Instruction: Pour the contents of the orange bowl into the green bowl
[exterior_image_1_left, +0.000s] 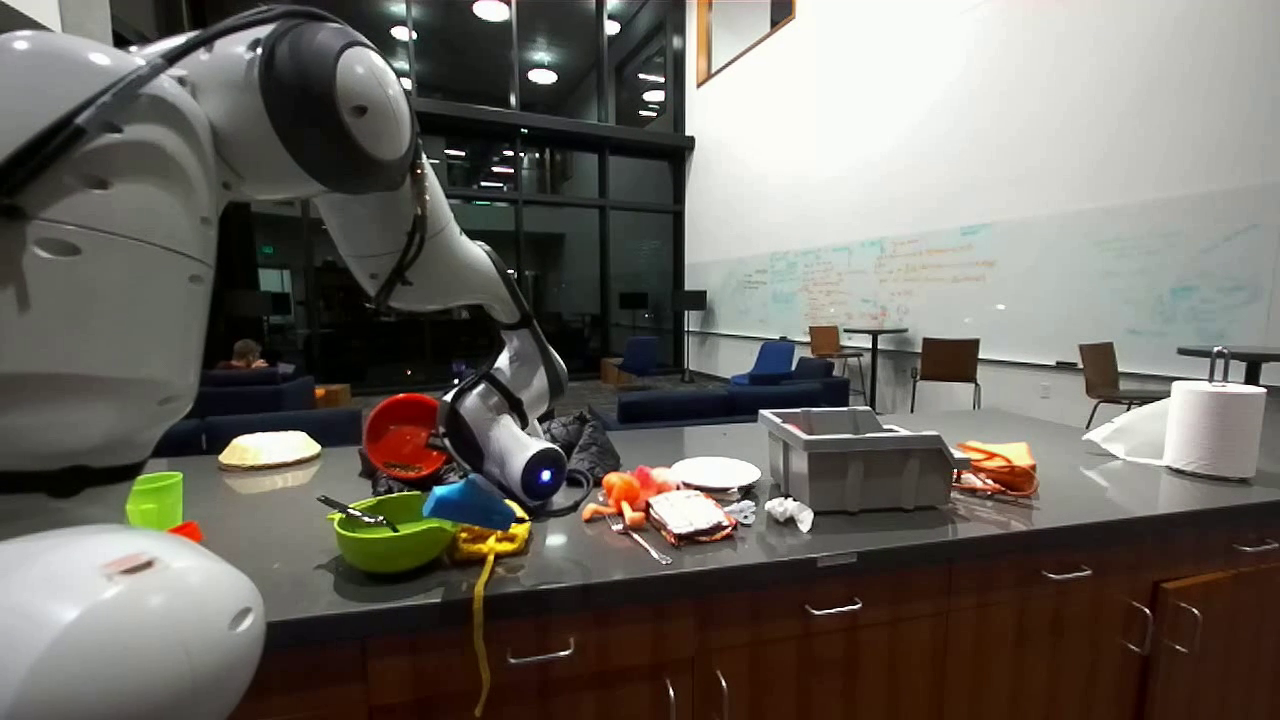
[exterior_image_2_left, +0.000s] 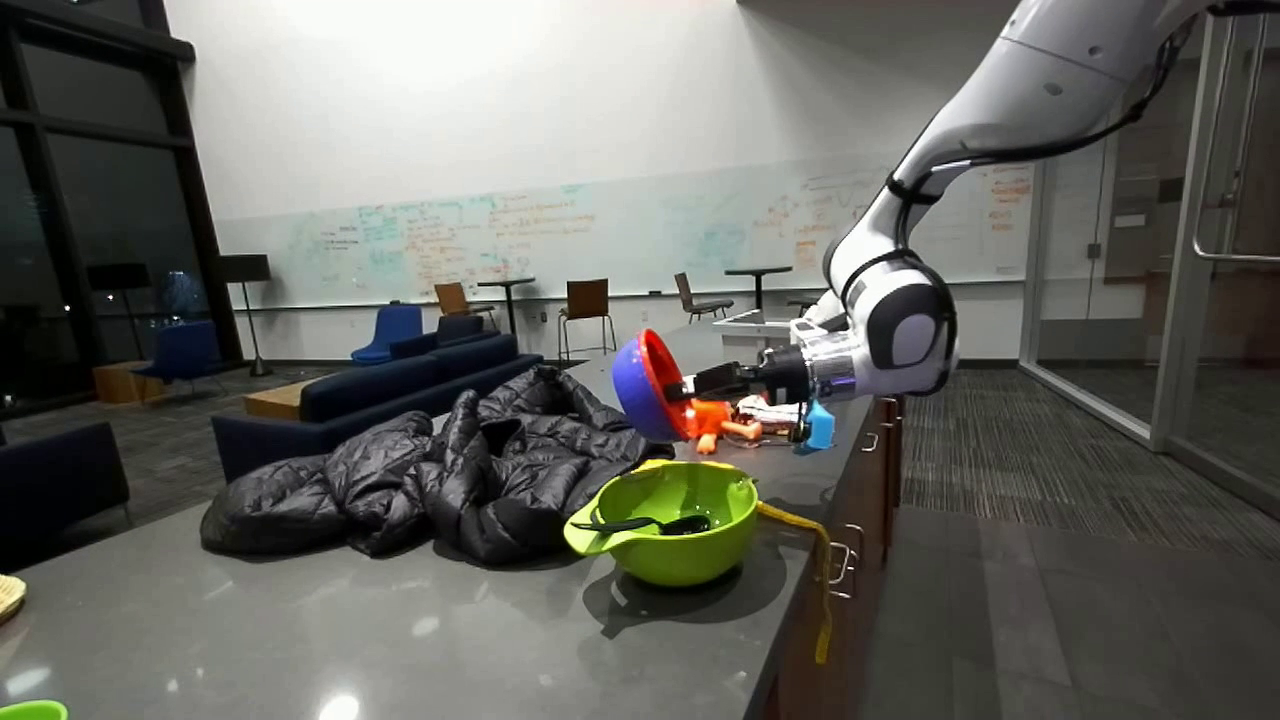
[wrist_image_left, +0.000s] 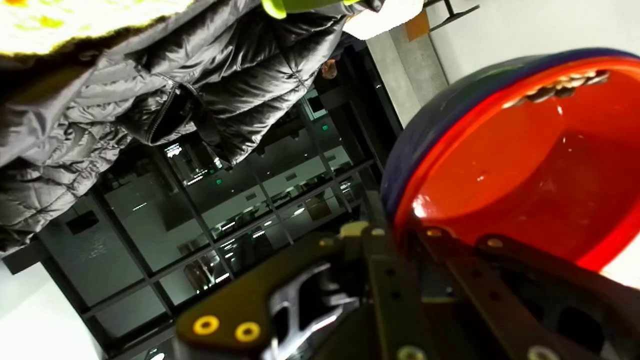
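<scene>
The claw (exterior_image_2_left: 684, 389) clamps the orange bowl (exterior_image_1_left: 401, 430) by its rim, raised and tipped, contents (wrist_image_left: 560, 90) inside, near the green bowl (exterior_image_2_left: 690, 560); pouring seems in hand, next calling for a steeper tilt over the latter.

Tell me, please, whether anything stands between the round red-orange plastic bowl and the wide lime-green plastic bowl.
Nothing visible does: in both exterior views the red-orange bowl shows above the lime-green bowl. A long dark utensil in the latter probably won't hinder pouring.
</scene>
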